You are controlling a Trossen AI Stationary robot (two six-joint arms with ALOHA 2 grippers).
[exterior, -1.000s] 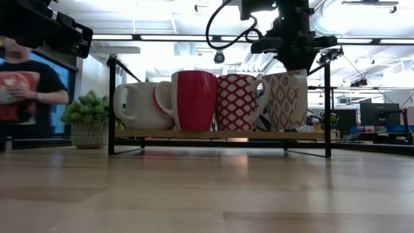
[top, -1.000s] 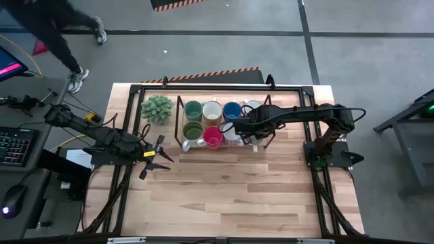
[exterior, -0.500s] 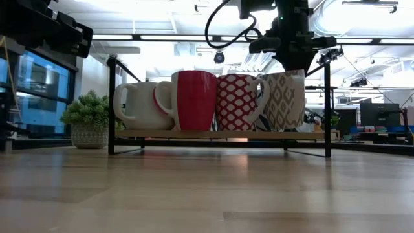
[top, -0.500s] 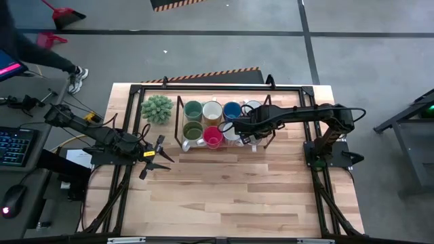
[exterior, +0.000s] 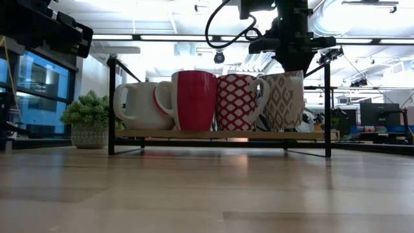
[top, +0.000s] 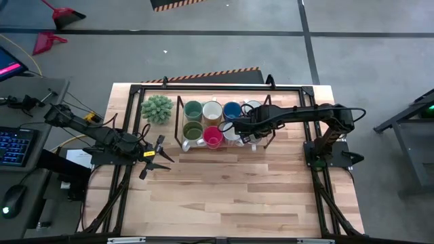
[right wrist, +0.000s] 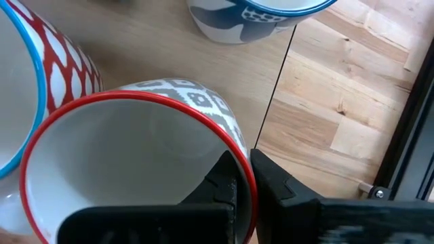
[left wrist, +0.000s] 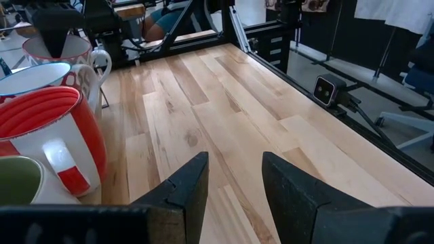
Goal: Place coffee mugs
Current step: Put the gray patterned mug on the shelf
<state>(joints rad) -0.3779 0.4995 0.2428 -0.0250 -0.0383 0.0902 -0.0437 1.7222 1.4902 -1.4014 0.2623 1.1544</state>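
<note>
Several coffee mugs stand in two rows on a black-framed rack (top: pixel 182 122) at the table's far side: teal-green (top: pixel 193 110), cream (top: pixel 212 110) and blue (top: pixel 232 110) behind, olive-green (top: pixel 192 130) and red (top: pixel 213 135) in front. In the low view a white mug (exterior: pixel 139 103), the red one (exterior: pixel 194 100) and a red-lattice one (exterior: pixel 238 102) rest on the rack's board (exterior: pixel 220 134). My right gripper (top: pixel 247 132) is shut on a grey-patterned, red-rimmed mug (exterior: pixel 284 100) at the front row's right end. My left gripper (top: pixel 159 157) waits open, left of the rack. My right gripper pinches the grey-patterned mug's rim (right wrist: pixel 245 177), one finger (right wrist: pixel 227 186) inside the cup and one (right wrist: pixel 274 186) outside against the wall. The fingers come from above, pointing steeply down. The mug stays almost upright with its base down at the rack's board, next to the red-lattice mug.
A spiky green potted plant (top: pixel 157 108) stands left of the rack at the table's far left. A black frame (top: pixel 298 91) runs around the table. Bare wooden tabletop (top: pixel 230 190) stretches from the rack to the near edge.
Both arms and the mugs have kept still. A person beyond the table's far left corner has walked out of the high and low views.
</note>
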